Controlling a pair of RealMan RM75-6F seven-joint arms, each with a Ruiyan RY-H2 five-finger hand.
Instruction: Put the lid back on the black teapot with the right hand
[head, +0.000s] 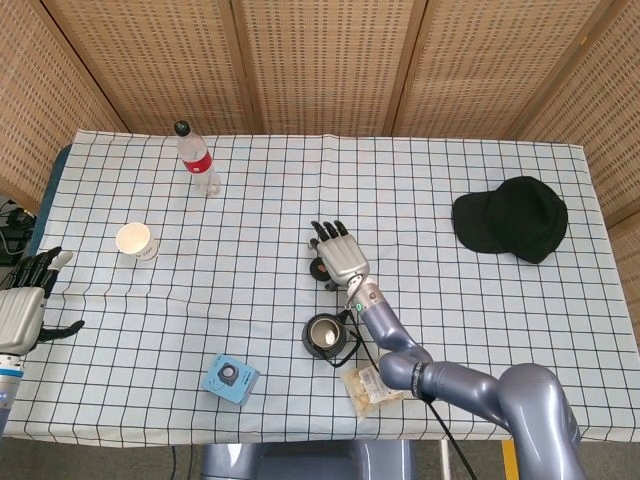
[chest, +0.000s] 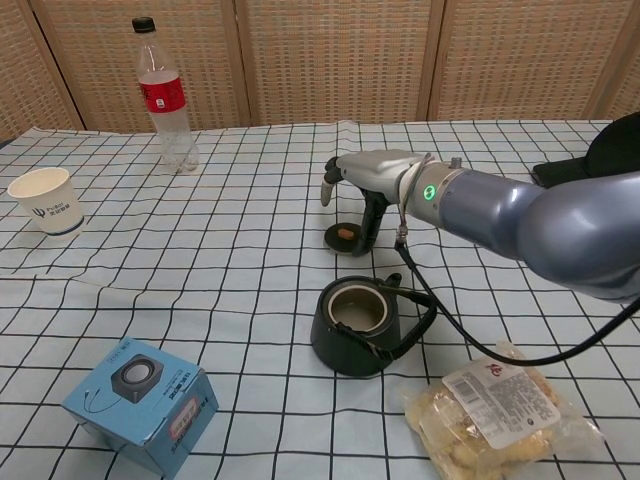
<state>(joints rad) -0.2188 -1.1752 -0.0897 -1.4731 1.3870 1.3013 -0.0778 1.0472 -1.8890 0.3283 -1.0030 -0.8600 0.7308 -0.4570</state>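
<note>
The black teapot (head: 326, 337) (chest: 358, 327) stands open near the table's front, its handle folded to the right. Its small black lid (chest: 341, 237) with an orange knob lies just behind it; in the head view my right hand (head: 340, 254) covers most of the lid (head: 319, 269). My right hand (chest: 366, 176) hovers over the lid with fingers spread and the thumb pointing down beside it, holding nothing. My left hand (head: 24, 303) rests open at the table's far left edge.
A plastic bottle (head: 197, 159) (chest: 166, 97) stands at the back left, a paper cup (head: 137, 241) (chest: 45, 200) at the left. A blue box (head: 231, 379) (chest: 142, 402) and a snack packet (head: 377, 383) (chest: 496, 406) flank the teapot. A black cap (head: 512, 217) lies at the right.
</note>
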